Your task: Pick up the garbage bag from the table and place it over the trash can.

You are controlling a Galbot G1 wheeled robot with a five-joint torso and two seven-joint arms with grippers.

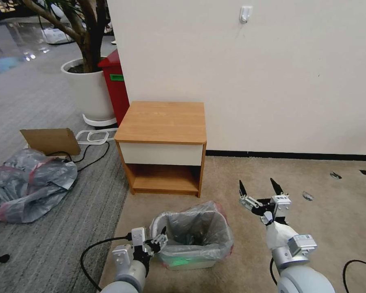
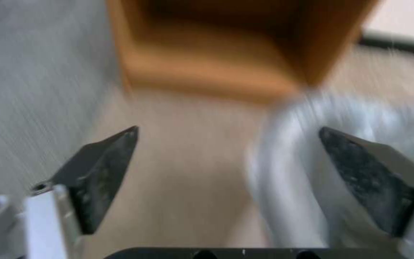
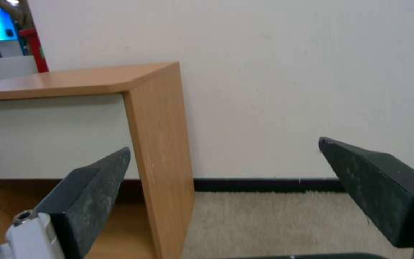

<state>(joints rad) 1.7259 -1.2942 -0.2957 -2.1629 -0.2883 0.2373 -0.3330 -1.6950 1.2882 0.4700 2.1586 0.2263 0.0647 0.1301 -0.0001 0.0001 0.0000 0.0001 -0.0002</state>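
**Bag's basically on the can, just tidying the rim now**

Using the trash can (image 1: 191, 260) as my anchor for everything. The table (image 1: 162, 122) sits beyond it against the wall, top bare. The garbage bag (image 1: 199, 232) is in the can with its pink-red edge draped over most of the rim, so I'd call this the finishing bit.

My right gripper (image 1: 259, 188) hangs just beside the can's right side, fingers spread wide, holding nothing, pointed toward the wall to the right of the table. My left gripper (image 1: 160, 240) is right at the can's near-left corner, also spread wide and empty, with the rim running between the two fingers in the left wrist view.

How I'd do this well: pinch only the plastic at that left corner, pull outward and down over the rolled rim, and go gently. This film looks thin and would probably slip or tear if yanked. The can looks light too, so it might scoot.

Hard to tell:
- whether the near-left corner is actually covered; bare rim seems to show there
- left wrist view is smeared, so finger-to-rim contact is unclear
- the green glow low on the can's front, no idea
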